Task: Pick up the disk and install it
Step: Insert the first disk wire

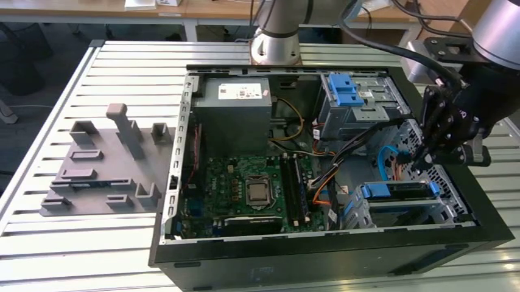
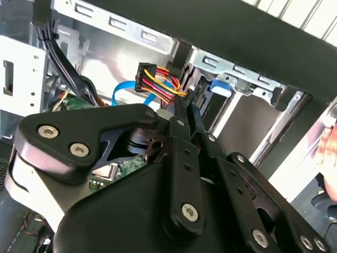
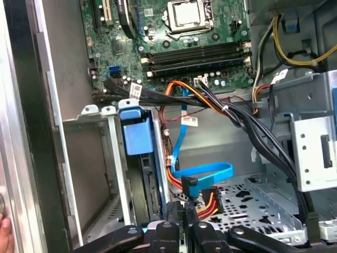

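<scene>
Claw (image 1: 424,159), clenched on a cable inside the computer case (image 1: 325,243); just below, the seated disk (image 1: 398,190) looks stiff, heavy; grasp its blue rails.

No print can be made out. A white sticker (image 1: 241,92) sits on the grey metal box (image 1: 235,115) inside the computer case (image 1: 325,255) (its marks too small), and a white tag (image 3: 189,120) hangs on a blue cable (image 3: 181,137).
</scene>
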Robot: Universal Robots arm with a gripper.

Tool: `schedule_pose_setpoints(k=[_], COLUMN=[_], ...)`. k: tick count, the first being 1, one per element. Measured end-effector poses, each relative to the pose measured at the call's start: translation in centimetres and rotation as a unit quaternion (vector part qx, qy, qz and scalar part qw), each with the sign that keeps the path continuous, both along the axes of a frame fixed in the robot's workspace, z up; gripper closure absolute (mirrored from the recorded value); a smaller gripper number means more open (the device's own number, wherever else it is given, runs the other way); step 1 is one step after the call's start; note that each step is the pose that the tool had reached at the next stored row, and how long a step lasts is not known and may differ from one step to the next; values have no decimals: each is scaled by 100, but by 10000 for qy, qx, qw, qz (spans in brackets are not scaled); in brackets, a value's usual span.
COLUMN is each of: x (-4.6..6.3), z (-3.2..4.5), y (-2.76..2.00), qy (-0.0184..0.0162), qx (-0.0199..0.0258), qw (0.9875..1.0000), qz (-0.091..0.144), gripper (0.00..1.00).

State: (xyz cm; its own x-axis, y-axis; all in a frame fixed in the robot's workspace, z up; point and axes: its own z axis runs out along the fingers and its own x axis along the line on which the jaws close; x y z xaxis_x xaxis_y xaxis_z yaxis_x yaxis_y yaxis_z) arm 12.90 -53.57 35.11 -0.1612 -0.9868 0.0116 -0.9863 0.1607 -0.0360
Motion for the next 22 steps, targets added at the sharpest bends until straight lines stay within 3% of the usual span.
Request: schedule_pose_setpoints(k=[8,14,22], x=[-24,-53,-84], z=[-25,-27,-66], y=[-114,-127,-154], qy=[-49,-160,-180], qx=[23,34,49], qw=[10000,9998,9989], qz=[77,149,420], gripper=[84,84,84])
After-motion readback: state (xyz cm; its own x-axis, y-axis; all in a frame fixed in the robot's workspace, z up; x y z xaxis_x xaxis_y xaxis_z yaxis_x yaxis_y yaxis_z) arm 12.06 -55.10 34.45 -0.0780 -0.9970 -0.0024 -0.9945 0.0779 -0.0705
